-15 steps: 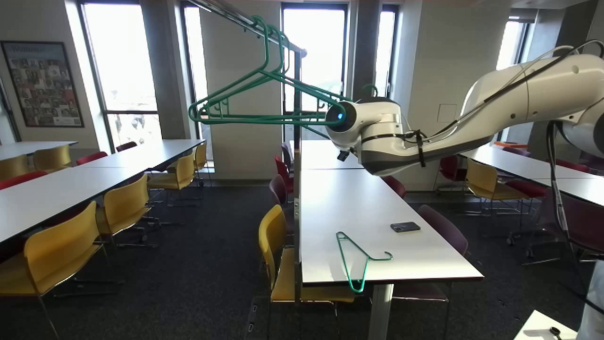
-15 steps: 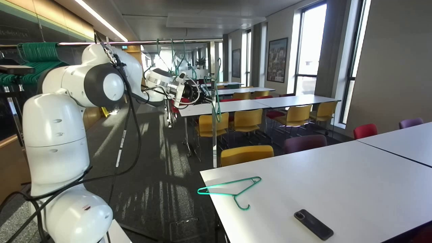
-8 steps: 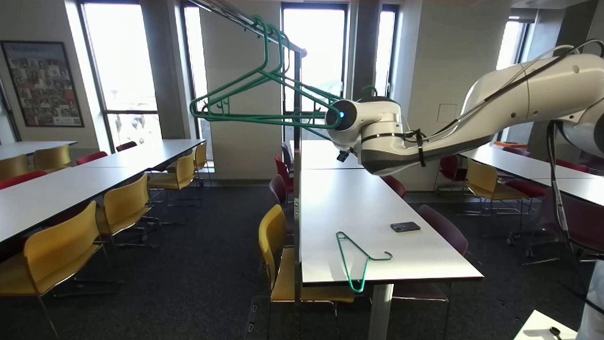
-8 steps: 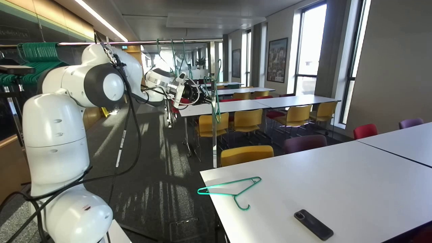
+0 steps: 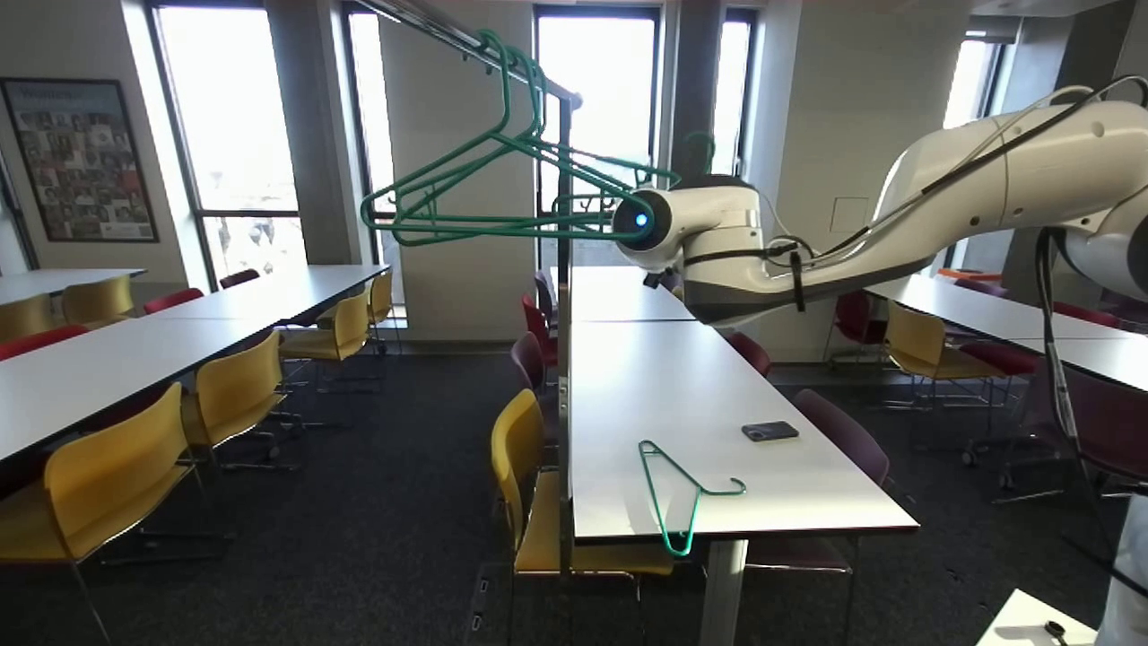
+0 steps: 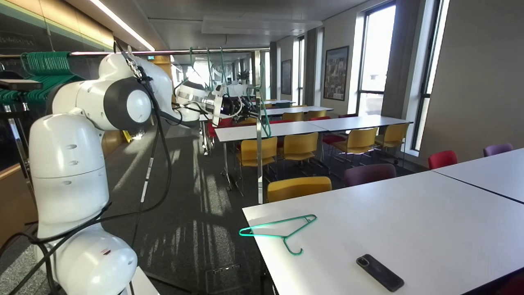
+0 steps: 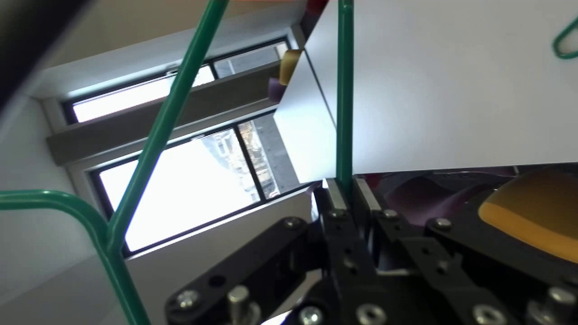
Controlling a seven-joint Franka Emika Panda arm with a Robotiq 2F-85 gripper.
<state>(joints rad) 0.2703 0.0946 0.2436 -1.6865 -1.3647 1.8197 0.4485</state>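
In the wrist view my gripper [image 7: 350,193] is shut on one straight bar of a green plastic hanger [image 7: 345,95]. The hanger's sloping shoulder and the start of its hook show to the left. In an exterior view the gripper [image 6: 254,110] holds this hanger [image 6: 267,128] roughly upright beside the rack's end post [image 6: 259,164]. The wrist hides most of it in an exterior view, where its hook [image 5: 712,151] shows above, apart from the rail [image 5: 439,30]. Several green hangers [image 5: 448,231] hang from that rail, near the wrist. Another green hanger [image 5: 673,465] lies on the table [image 5: 646,377].
A dark phone [image 5: 769,432] lies on the same table, also seen as a phone [image 6: 380,272] near the front. Densely packed green hangers [image 6: 47,63] hang at the far left of the rail. Yellow chairs [image 5: 520,467] stand along the table.
The wrist has levelled out and the held hanger has risen, its lower end swinging a little outward. The hangers on the rail have shifted slightly.
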